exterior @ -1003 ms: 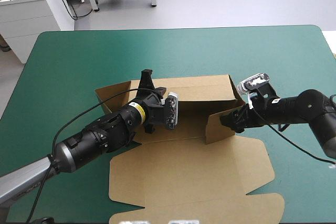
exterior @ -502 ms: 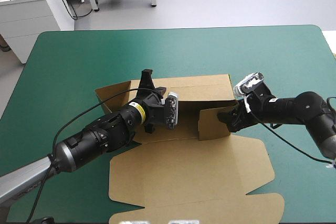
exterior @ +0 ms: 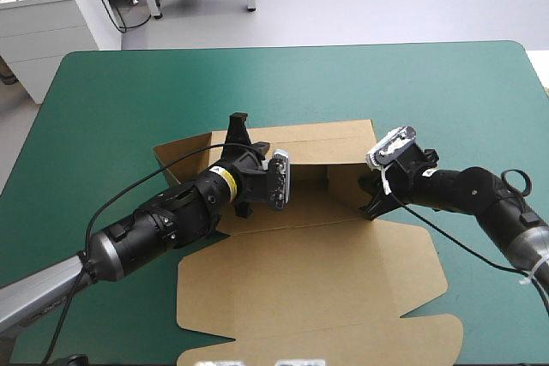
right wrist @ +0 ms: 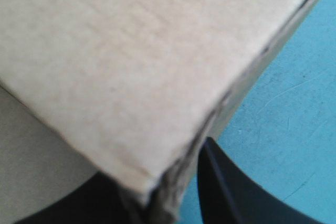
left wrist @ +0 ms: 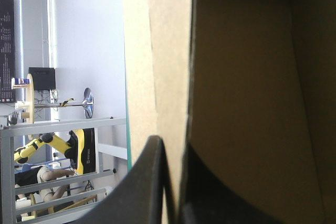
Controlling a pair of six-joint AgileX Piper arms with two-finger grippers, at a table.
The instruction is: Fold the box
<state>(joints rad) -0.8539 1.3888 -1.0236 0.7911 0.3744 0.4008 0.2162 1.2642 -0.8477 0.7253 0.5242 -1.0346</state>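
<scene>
Brown box (exterior: 300,280) wall inside near-closed left end effector (left wrist: 172,150)

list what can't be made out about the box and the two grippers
High view: the right gripper has its tips hidden behind the flap of the box it holds; the left arm covers the box's left corner.
Left wrist view: the wall pinched by the left gripper hides part of the box.
Right wrist view: blurred board fills most of it; which flap cannot be told.
</scene>
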